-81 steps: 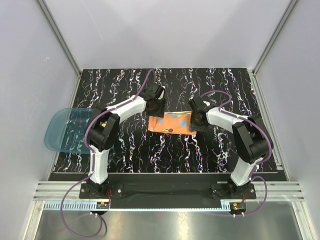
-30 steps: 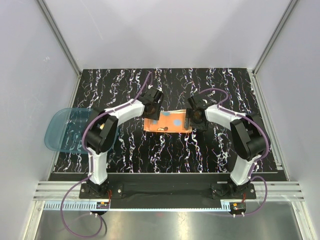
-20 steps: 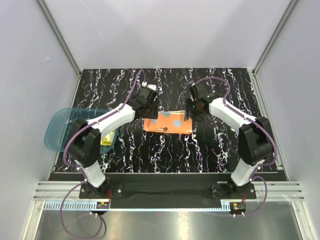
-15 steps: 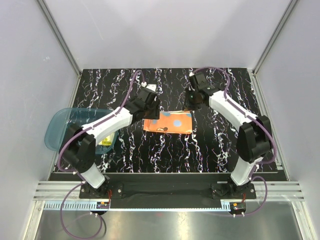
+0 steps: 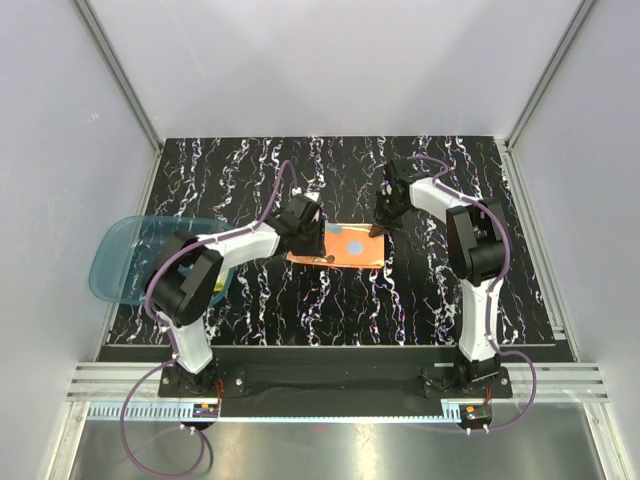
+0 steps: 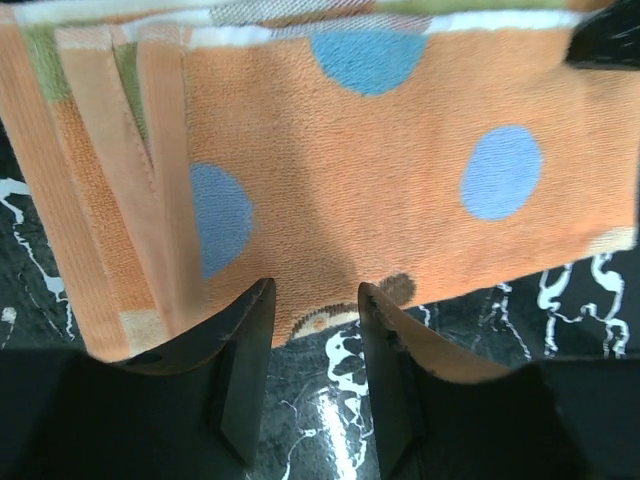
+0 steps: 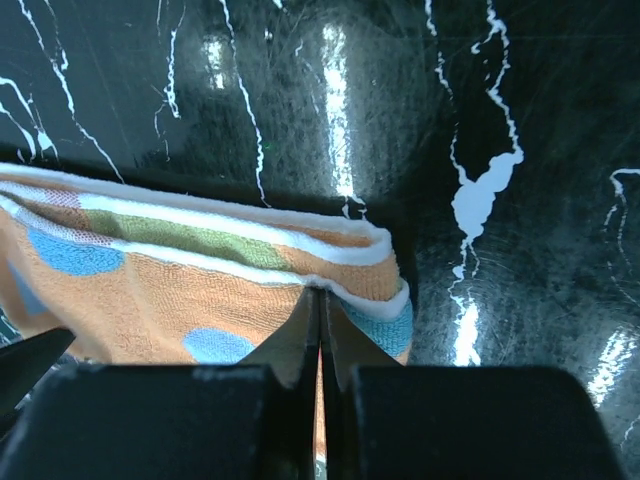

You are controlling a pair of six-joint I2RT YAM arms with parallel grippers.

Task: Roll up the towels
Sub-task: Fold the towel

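An orange towel (image 5: 345,246) with blue dots lies folded flat on the black marbled table, its hems stacked at the left end (image 6: 120,200). My left gripper (image 5: 312,238) hovers over the towel's near-left edge. In the left wrist view this gripper (image 6: 314,292) is open, its fingertips straddling the towel's near hem. My right gripper (image 5: 383,222) sits at the towel's far right corner. In the right wrist view it (image 7: 320,293) is shut, and the white hem of the towel (image 7: 200,270) puckers into its tips.
A translucent blue tray (image 5: 125,262) hangs over the table's left edge, partly under my left arm. Grey walls enclose the table on three sides. Black marbled surface (image 5: 420,290) lies around the towel.
My right gripper has closed at the towel's far right corner. My left gripper swung back toward the towel's near-left edge and its jaws narrowed slightly. The towel lies flat as before.
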